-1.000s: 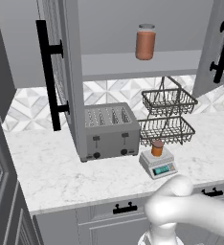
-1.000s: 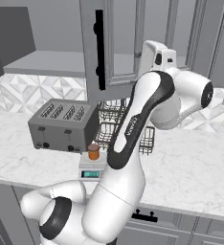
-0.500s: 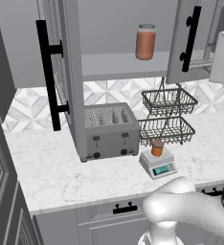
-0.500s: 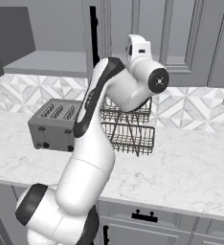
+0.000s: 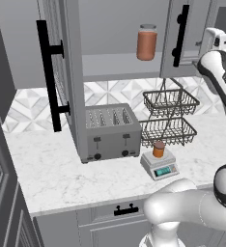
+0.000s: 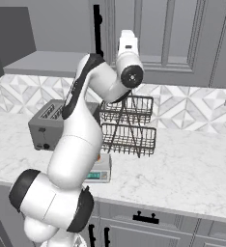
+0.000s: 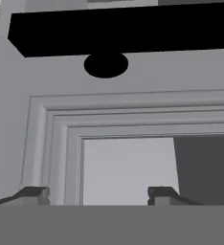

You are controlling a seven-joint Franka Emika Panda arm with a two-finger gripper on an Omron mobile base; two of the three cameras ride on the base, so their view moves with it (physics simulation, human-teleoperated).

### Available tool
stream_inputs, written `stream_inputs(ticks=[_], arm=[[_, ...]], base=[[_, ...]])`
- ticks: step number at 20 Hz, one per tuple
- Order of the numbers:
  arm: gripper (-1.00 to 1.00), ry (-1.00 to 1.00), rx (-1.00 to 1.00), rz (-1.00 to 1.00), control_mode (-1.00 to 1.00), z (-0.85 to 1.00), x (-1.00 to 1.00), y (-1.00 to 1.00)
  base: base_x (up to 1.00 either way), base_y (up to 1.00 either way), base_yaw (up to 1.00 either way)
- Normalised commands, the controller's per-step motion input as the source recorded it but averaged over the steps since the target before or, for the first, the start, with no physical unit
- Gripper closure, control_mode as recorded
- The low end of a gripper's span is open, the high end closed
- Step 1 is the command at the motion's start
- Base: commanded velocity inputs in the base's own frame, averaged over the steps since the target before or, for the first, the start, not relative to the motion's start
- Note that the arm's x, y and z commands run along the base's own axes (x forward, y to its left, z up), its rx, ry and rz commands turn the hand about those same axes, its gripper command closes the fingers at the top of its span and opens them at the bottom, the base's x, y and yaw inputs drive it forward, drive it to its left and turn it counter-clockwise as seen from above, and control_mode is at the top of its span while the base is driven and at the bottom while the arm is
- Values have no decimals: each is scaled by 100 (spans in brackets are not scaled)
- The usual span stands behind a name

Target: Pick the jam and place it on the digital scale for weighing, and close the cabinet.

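The jam [image 5: 158,149] is sitting upright on the plate of the digital scale [image 5: 159,165], which is resting on the marble worktop [image 5: 52,173] just in front of the two-tier wire basket [image 5: 169,116], at about 3 o'clock from the toaster [image 5: 109,132]. The teal display is glowing on the front of the scale.

I'm hanging up by the right door of the cabinet [image 5: 190,34]. In my hand view I'm looking straight at the door's panelled frame, with its long black handle [image 7: 123,29] running across at 12 o'clock and one round mounting post just under it. My fingers [image 7: 33,194] are poking up at 6 o'clock, one on each side of the inner panel edge, spread apart with nothing between them. Can't tell whether they're touching the door or just hovering in front of it.

The left door [image 5: 62,72] is swinging wide open, edge-on to the left base camera, its black bar handle [image 5: 49,72] facing out. A taller reddish jar [image 5: 147,42] is standing on the cabinet shelf, at roughly 12 o'clock above the jam.
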Motion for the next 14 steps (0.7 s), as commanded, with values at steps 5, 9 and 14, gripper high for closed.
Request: stream_inputs(ticks=[5, 9, 14], arm=[[-100, 1, 1, 0, -100, -23, 94, -5], [-100, -8, 6, 0, -100, -24, 11, -21], [-100, -13, 7, 0, -100, 15, -100, -39]], base=[[0, 0, 0], [0, 0, 0], [0, 0, 0]])
